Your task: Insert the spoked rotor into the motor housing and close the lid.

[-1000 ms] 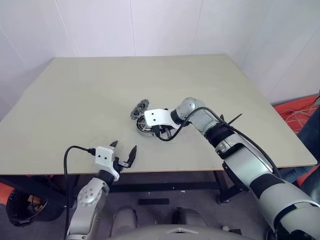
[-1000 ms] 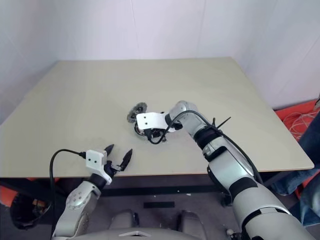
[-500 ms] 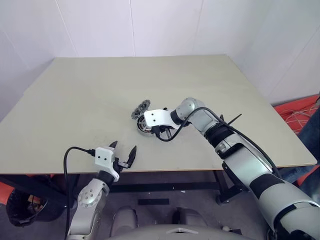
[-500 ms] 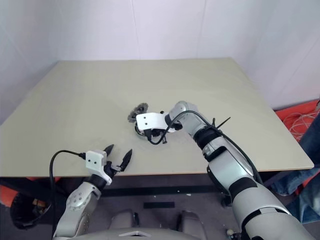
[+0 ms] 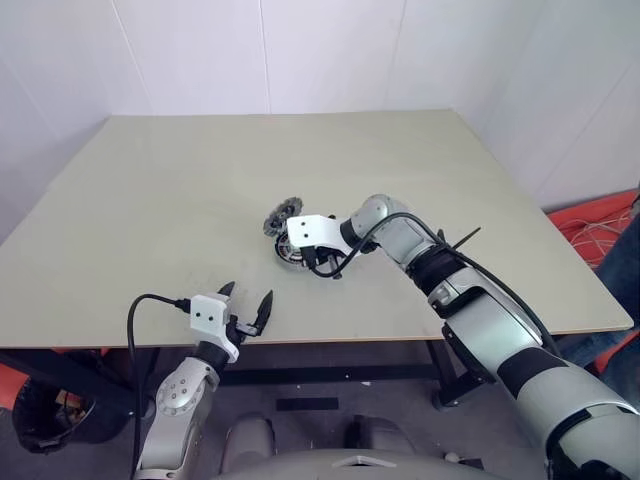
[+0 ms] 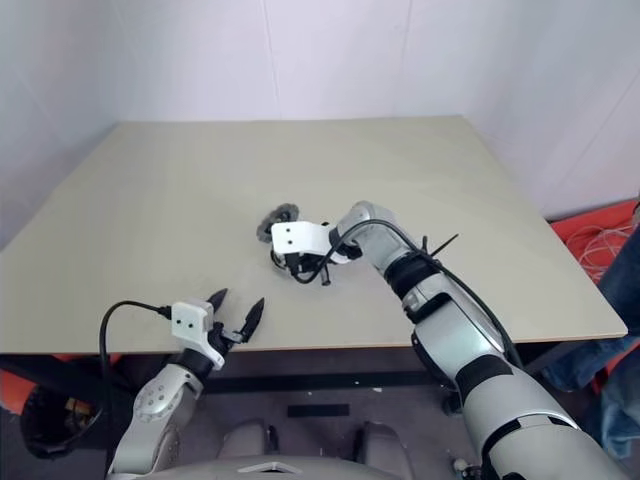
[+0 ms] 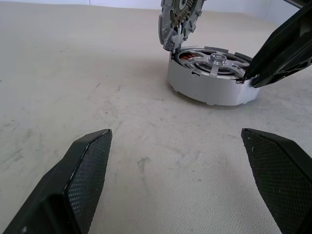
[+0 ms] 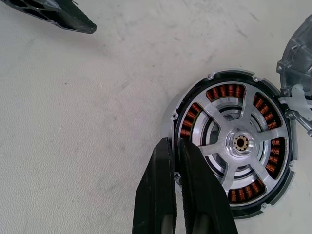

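- Left eye view: the beige desk carries the motor parts near its middle. The right claw reaches in from the right, angled down, sitting right at the motor housing. The lid stands tilted up on edge just behind the housing, not closed over it. The left claw hangs at the desk's near edge, well apart from the parts, its 2 black fingers spread wide with nothing between them.
- Right eye view: same layout here, the right claw's white wrist block lying over the housing and the toothed lid poking up beside it.
- Left wrist view: we look level across the desk between 2 wide-spread black fingers. Ahead sits the silver-walled housing, with the spoked rotor already seated in its top. The lid leans up from the housing's rim, toothed edge showing. The right claw's dark fingers come in against the housing's right side.
- Right wrist view: straight down onto the job. The spoked rotor lies inside the motor housing, copper windings glowing between the silver spokes. The right claw's 2 fingers are pressed together, pinching the housing's rim between their tips. The lid's grey edge stands beside the housing.
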`<state>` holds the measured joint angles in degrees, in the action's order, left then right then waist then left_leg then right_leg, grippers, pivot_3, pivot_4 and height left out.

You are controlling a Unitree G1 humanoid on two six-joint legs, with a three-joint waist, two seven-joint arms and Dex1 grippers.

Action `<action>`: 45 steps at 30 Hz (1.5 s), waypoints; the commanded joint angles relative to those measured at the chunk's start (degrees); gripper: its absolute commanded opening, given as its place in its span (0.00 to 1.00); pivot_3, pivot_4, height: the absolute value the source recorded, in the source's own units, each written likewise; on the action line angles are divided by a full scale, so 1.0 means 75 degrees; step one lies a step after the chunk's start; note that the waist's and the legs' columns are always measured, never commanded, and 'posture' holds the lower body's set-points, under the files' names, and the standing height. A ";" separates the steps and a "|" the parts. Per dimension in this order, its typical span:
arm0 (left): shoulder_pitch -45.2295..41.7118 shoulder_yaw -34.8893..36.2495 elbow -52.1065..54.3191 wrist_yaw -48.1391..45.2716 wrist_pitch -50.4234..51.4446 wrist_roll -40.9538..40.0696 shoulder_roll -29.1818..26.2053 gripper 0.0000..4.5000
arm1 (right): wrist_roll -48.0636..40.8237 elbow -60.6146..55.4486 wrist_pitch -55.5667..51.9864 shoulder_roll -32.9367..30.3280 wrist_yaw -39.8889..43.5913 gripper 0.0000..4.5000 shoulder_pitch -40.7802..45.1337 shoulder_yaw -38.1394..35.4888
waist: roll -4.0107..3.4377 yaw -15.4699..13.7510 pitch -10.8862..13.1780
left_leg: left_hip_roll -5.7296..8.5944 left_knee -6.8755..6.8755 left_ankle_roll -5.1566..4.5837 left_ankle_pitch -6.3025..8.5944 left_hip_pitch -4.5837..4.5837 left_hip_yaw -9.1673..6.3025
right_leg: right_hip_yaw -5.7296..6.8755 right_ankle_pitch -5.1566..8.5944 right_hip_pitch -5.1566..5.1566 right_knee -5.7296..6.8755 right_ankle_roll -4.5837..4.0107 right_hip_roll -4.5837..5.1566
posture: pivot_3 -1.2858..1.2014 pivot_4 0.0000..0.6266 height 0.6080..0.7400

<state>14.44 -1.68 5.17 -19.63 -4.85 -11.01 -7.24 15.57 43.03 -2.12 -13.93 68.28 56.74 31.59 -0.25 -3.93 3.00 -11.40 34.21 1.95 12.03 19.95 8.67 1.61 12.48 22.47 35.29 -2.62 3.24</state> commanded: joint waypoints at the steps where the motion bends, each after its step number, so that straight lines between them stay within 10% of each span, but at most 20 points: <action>1: -0.0031 0.0026 0.0074 -0.0022 -0.0077 -0.0024 -0.0002 1.00 | 0.0034 -0.0601 -0.0474 -0.0344 -0.0148 0.00 0.0069 -0.0341 | -0.0001 -0.0015 0.0001 | 0.0000 0.0001 0.0000 0.0000 0.0000 0.0000 | 0.0000 0.0000 0.0000 0.0001 0.0000 0.0001 | 0.52 0.00 1.00; 17: -0.0222 -0.0003 0.0148 -0.0137 0.0188 -0.0098 -0.0035 1.00 | -0.0599 -0.5101 -0.3837 -0.1721 0.1293 0.00 -0.1441 -0.0265 | -0.0002 -0.0021 0.0005 | -0.0002 0.0003 -0.0001 0.0001 0.0003 0.0003 | -0.0002 0.0002 -0.0003 -0.0004 0.0004 0.0000 | 0.52 0.00 1.00; 33: -0.0122 0.0004 0.0743 0.0063 0.0656 -0.0083 -0.0026 1.00 | -0.1141 -0.4857 -0.4510 -0.0939 0.0466 0.00 -0.1150 -0.0260 | 0.0001 -0.0050 0.0005 | 0.0003 0.0002 0.0001 -0.0001 0.0004 -0.0001 | -0.0003 0.0002 -0.0006 -0.0009 0.0006 0.0004 | 0.52 0.00 1.00; 45: -0.0229 -0.0017 0.0719 0.0045 0.0725 -0.0086 -0.0017 1.00 | -0.1088 -0.4691 -0.4186 -0.1310 0.0295 0.74 -0.0986 -0.0128 | 0.0003 -0.0002 0.0005 | -0.0006 0.0001 0.0008 -0.0005 -0.0002 0.0002 | -0.0003 0.0003 -0.0005 -0.0008 0.0007 -0.0004 | 0.52 0.00 1.00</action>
<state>13.55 -1.77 8.01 -19.48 0.67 -11.32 -7.43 7.43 8.45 -34.33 -23.40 70.81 47.65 31.12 -0.23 -3.94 3.04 -11.44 34.22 2.01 12.00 19.93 8.68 1.59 12.50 22.42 35.23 -2.57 3.21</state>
